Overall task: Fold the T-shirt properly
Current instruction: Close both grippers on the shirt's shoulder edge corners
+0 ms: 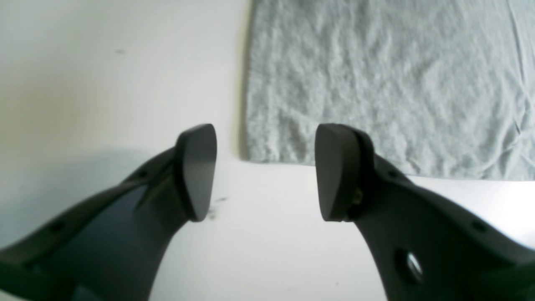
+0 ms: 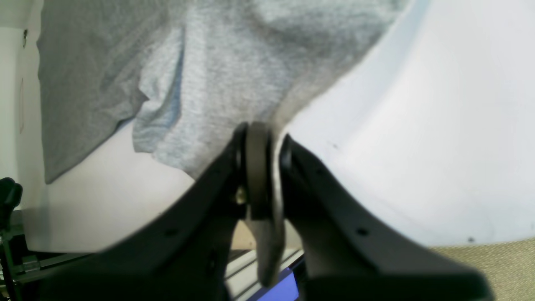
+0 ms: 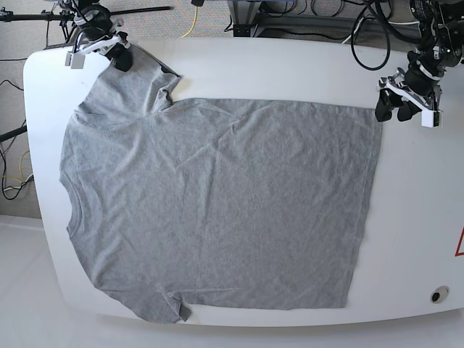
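I see the T-shirt spread flat (plain side up) across the white table. Farther back, my left gripper hovers spread beside its hem corner; my right gripper pinches a sleeve, cables behind.

T-shirt edge hidden inside right pincer, lower sleeve fully in view, pads blurred

Heather-grey T-shirt, plain side up; white table; black grippers
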`<move>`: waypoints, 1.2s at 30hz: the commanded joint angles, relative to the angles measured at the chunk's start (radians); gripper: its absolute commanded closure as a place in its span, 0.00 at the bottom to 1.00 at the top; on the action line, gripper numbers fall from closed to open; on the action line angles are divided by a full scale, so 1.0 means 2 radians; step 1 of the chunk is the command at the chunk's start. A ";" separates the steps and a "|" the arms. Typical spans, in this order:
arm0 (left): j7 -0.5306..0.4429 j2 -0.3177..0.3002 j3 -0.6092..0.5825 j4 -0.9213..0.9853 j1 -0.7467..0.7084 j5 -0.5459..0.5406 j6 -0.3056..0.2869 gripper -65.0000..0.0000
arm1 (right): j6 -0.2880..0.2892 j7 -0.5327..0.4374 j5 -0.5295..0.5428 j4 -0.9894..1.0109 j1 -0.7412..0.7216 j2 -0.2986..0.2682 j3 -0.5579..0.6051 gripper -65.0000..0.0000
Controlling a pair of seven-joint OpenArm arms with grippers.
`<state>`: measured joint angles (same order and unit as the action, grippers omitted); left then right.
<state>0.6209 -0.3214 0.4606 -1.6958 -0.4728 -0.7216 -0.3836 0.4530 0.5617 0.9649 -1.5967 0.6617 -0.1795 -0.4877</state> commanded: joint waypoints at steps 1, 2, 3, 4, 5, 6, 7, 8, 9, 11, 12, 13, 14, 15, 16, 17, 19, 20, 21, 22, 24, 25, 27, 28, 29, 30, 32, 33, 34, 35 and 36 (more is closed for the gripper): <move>-0.010 -0.007 0.001 -0.001 0.004 0.000 0.001 0.45 | 0.000 0.005 -0.005 -0.004 0.004 -0.004 0.000 0.98; -0.010 -0.007 0.000 0.000 0.005 0.002 0.002 0.45 | 0.000 0.005 -0.005 -0.004 0.004 -0.004 0.000 0.99; -0.010 -0.007 -0.001 0.001 0.007 0.003 0.003 0.45 | 0.000 0.005 -0.005 -0.004 0.004 -0.004 0.000 0.99; -0.010 -0.007 -0.002 0.002 0.008 0.004 0.004 0.45 | 0.000 0.005 -0.004 -0.004 0.004 -0.004 0.000 1.00; -0.008 -0.009 -0.006 0.002 0.009 0.003 0.003 0.44 | 0.000 0.004 -0.004 -0.004 0.004 -0.004 0.000 0.99; -0.005 -0.010 -0.009 0.002 0.010 0.003 0.001 0.43 | 0.000 0.002 -0.004 -0.003 0.004 -0.004 0.000 0.99; -0.005 -0.010 -0.011 0.003 0.012 0.003 0.001 0.43 | 0.000 0.003 -0.004 -0.003 0.004 -0.004 0.000 0.99; -0.005 -0.010 -0.013 0.004 0.013 0.003 0.002 0.43 | 0.000 0.003 -0.004 -0.003 0.004 -0.004 0.000 0.99; -0.005 -0.010 -0.013 0.005 0.014 0.003 0.002 0.43 | 0.001 0.003 -0.004 -0.003 0.004 -0.004 0.000 0.99; -0.005 -0.010 -0.014 0.008 0.017 0.002 0.003 0.43 | 0.001 0.003 -0.003 -0.003 0.004 -0.004 0.000 0.99; -0.005 -0.010 -0.014 0.010 0.019 0.002 0.003 0.43 | 0.000 0.003 -0.003 -0.003 0.004 -0.004 0.000 0.99; -0.005 -0.010 -0.014 0.011 0.021 0.002 0.003 0.43 | 0.000 0.004 -0.004 -0.003 0.004 -0.004 0.000 0.99; -0.005 -0.010 -0.015 0.013 0.023 0.002 0.003 0.43 | 0.000 0.004 -0.004 -0.003 0.004 -0.004 -0.001 0.99; -0.004 -0.009 -0.013 0.018 0.026 0.001 0.003 0.43 | 0.000 0.003 -0.004 -0.004 0.004 -0.004 -0.001 0.98; -0.003 -0.008 -0.012 0.023 0.028 0.000 0.003 0.43 | 0.001 0.002 -0.004 -0.004 0.005 -0.004 -0.001 0.98; -0.003 -0.008 -0.012 0.025 0.030 0.000 0.003 0.43 | 0.001 0.002 -0.004 -0.004 0.005 -0.004 -0.001 0.98; -0.002 -0.008 -0.012 0.030 0.033 -0.001 0.003 0.43 | 0.001 0.002 -0.004 -0.004 0.005 -0.004 -0.001 0.98; -0.002 -0.008 -0.012 0.032 0.035 -0.002 0.003 0.43 | 0.001 0.002 -0.005 -0.004 0.005 -0.004 -0.001 0.98; -0.002 -0.008 -0.013 0.036 0.037 -0.002 0.002 0.43 | 0.001 0.002 -0.004 -0.004 0.005 -0.004 -0.001 0.98; -0.001 -0.008 -0.014 0.039 0.038 -0.003 0.002 0.43 | 0.001 0.002 -0.004 -0.004 0.005 -0.004 -0.001 0.98; 0.000 -0.008 -0.016 0.045 0.041 -0.005 0.001 0.43 | 0.001 0.002 -0.004 -0.005 0.005 -0.004 -0.001 0.98; 0.001 -0.009 -0.020 0.051 0.043 -0.010 0.001 0.43 | 0.001 0.000 -0.004 -0.004 0.005 -0.004 -0.001 0.98; 0.003 -0.010 -0.025 0.060 0.047 -0.016 -0.001 0.42 | 0.001 -0.002 -0.004 -0.004 0.005 -0.004 0.000 0.98; 0.003 -0.011 -0.026 0.063 0.048 -0.017 -0.002 0.42 | 0.001 -0.002 -0.004 -0.005 0.005 -0.004 0.000 0.98; 0.004 -0.010 -0.027 0.065 0.049 -0.018 -0.002 0.42 | 0.001 -0.002 -0.004 -0.005 0.005 -0.004 0.000 0.98; 0.004 -0.010 -0.028 0.068 0.050 -0.020 -0.003 0.42 | 0.001 -0.002 -0.004 -0.005 0.005 -0.004 0.000 0.98; 0.003 -0.010 -0.028 0.069 0.051 -0.020 -0.002 0.42 | 0.001 -0.003 -0.004 -0.005 0.006 -0.005 0.000 0.98; 0.003 -0.010 -0.028 0.069 0.051 -0.020 -0.002 0.42 | 0.001 -0.003 -0.004 -0.005 0.006 -0.005 0.000 0.98; 0.003 -0.010 -0.029 0.070 0.052 -0.020 -0.002 0.42 | 0.001 -0.003 -0.004 -0.005 0.006 -0.004 0.000 0.98; 0.003 -0.009 -0.027 0.068 0.050 -0.014 -0.001 0.42 | 0.001 -0.003 -0.004 -0.005 0.006 -0.004 0.000 0.99; 0.003 -0.009 -0.026 0.066 0.049 -0.009 0.001 0.42 | 0.000 -0.002 -0.004 -0.005 0.006 -0.004 -0.001 0.99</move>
<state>0.6434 -0.3248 0.3973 -1.5440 -0.3767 -0.7406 -0.3813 0.4534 0.5587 0.9653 -1.5959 0.6613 -0.1799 -0.4839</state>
